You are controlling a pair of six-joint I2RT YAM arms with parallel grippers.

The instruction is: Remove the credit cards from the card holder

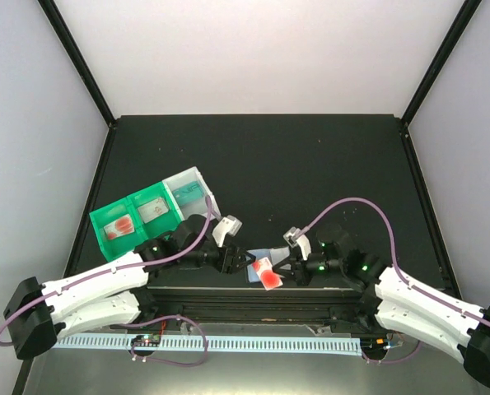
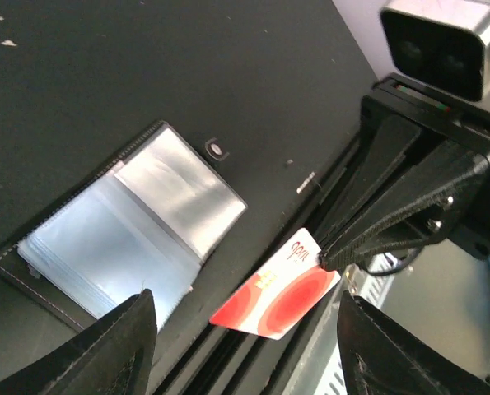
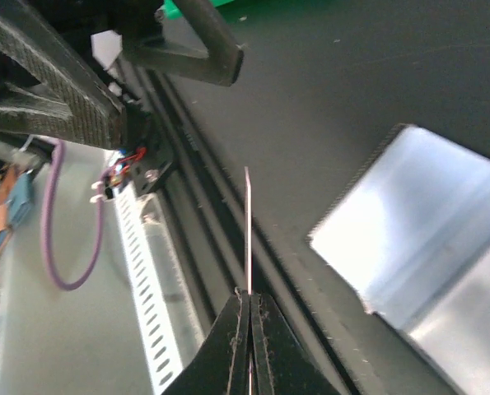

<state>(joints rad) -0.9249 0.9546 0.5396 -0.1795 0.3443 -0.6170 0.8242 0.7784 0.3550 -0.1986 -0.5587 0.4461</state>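
Top view: card holder mostly hidden behind right pincer and card, only a pale-blue sliver shows; green tray contents too small to identify. Right wrist: card edge-on, face unseen; holder cut by right and bottom edges. Left wrist: left pincer fingers cut by bottom edge; glare blurs holder's sleeves; card print too small to read.

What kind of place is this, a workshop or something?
Probably a robot test booth in a lab: a black table closed in by plain white panels, a left arm and right arm at its near edge, and small props like a green tray and card holder.
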